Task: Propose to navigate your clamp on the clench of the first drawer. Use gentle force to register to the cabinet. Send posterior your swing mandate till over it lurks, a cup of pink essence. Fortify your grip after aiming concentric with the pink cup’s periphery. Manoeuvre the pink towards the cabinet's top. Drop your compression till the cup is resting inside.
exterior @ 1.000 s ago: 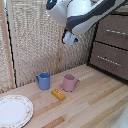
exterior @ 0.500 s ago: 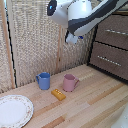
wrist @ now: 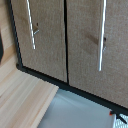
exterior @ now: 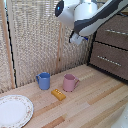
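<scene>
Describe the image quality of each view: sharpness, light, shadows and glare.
Exterior view: low resolution and soft throughout; light is even, the pink cup and blue mug cast only faint shadows on the table, and there is no strong glare. Wrist view: also soft, the cabinet fronts look grainy, the silver handles show bright streaks, and the gripper is not visible.

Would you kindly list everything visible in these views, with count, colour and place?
pink cup: one, pink, on the table, middle
blue mug: one, blue, beside the pink cup, toward the exterior view's left
block: one, orange-yellow, on the table in front of the two mugs
plate: one, white, table's near corner at the exterior view's left
table: one, light wood
cabinet: one, dark brown with silver handles, exterior view's right
arm: one, white, raised above the table
clamp: one, at the arm's end, near the cabinet; fingers unclear
</scene>
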